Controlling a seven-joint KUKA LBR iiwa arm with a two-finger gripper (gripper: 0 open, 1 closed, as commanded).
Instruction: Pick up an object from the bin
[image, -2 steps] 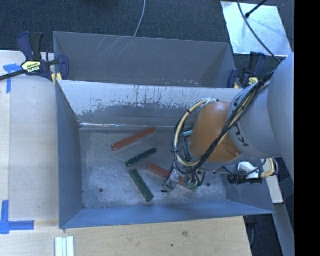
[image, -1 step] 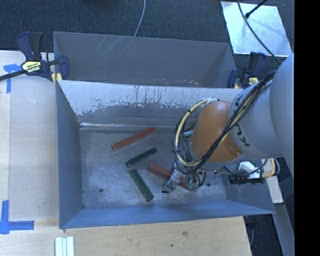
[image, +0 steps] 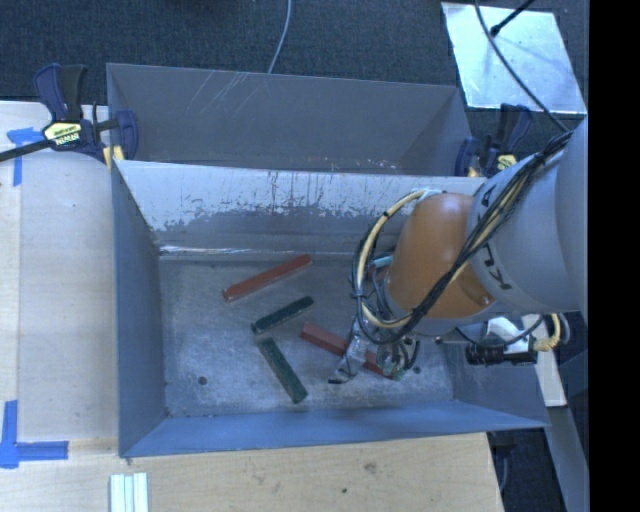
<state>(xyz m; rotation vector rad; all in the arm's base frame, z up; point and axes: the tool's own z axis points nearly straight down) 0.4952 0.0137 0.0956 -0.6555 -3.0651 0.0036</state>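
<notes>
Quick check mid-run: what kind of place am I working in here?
Probably a robotics lab's bin-picking rig: a grey metal bin, loose green sticks and a long red stick inside, the cabled arm's gripper down among them.

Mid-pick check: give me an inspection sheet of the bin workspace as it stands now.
Surface: grey metal bin, floor scuffed, back wall scratched.
Job's things: four loose bars on the floor. Long red-brown bar toward the back; dark green bar in the middle; second dark green bar nearer the front; short red bar to the right, its right end under the gripper.
Clutter: nothing seen.
Gripper: gripper low over the short red bar's right end; a grasp cannot be confirmed.
Cables: yellow and black cables loop round the arm's orange cover.
Surroundings: blue clamps at the bin's rim, light wooden table with blue tape marks, dark carpet beyond.
</notes>
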